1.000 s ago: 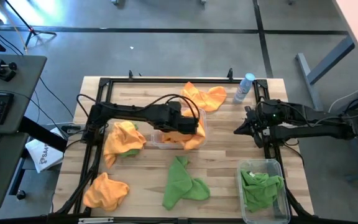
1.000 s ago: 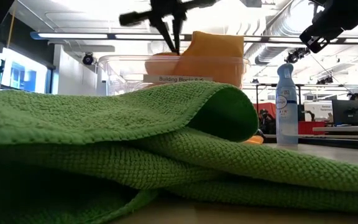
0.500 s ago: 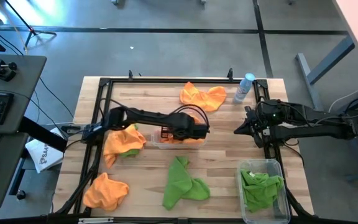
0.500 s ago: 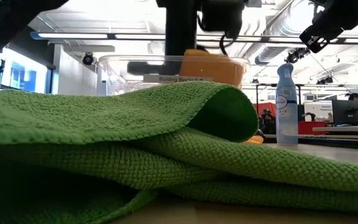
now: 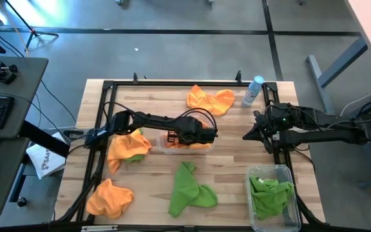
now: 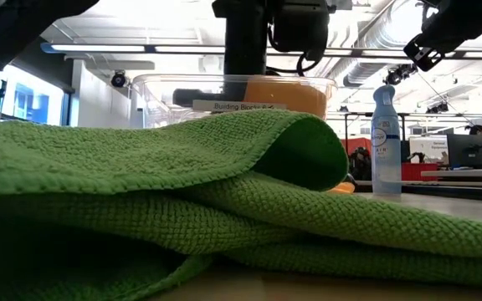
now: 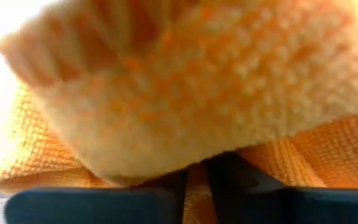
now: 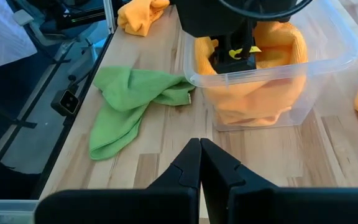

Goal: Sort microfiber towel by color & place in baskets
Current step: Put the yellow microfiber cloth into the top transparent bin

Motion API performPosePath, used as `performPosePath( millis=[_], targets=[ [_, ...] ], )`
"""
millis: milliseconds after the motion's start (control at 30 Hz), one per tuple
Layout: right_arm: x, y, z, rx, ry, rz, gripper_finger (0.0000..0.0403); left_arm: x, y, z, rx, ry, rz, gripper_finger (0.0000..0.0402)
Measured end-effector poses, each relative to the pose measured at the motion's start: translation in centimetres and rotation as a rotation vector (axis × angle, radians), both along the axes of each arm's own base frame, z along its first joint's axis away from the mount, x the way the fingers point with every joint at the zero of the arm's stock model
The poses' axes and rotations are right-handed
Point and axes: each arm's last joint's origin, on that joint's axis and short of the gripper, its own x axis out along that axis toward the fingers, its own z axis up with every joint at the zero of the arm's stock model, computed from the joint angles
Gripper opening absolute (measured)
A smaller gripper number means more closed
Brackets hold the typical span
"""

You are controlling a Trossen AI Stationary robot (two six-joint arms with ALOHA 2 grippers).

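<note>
Wooden table: three loose orange towels, two green, two bins; right fingers together, left unclear.

Label "Building Blocks" on clear basket, rest of label hidden

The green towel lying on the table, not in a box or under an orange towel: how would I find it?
Start at the clear bin in the middle of the table, where the left gripper is pushed down into an orange towel. Just in front of it, toward the table's front edge, lies that green towel. Another green towel sits in the corner bin.
</note>
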Motion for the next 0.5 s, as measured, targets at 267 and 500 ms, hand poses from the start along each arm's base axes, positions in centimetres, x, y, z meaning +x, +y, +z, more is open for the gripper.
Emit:
performPosePath(
  millis=[267, 500],
  targets=[
    [0.0, 0.0, 0.0, -0.002, 0.003, -0.004, 0.0, -0.5, 0.0, 2.0, 0.002, -0.032, -0.043, 0.008],
    [0.2, -0.4, -0.2, -0.042, 0.025, -0.114, 0.0, -2.1, -0.2, 6.8, 0.109, -0.132, -0.06, 0.008]
  ],
)
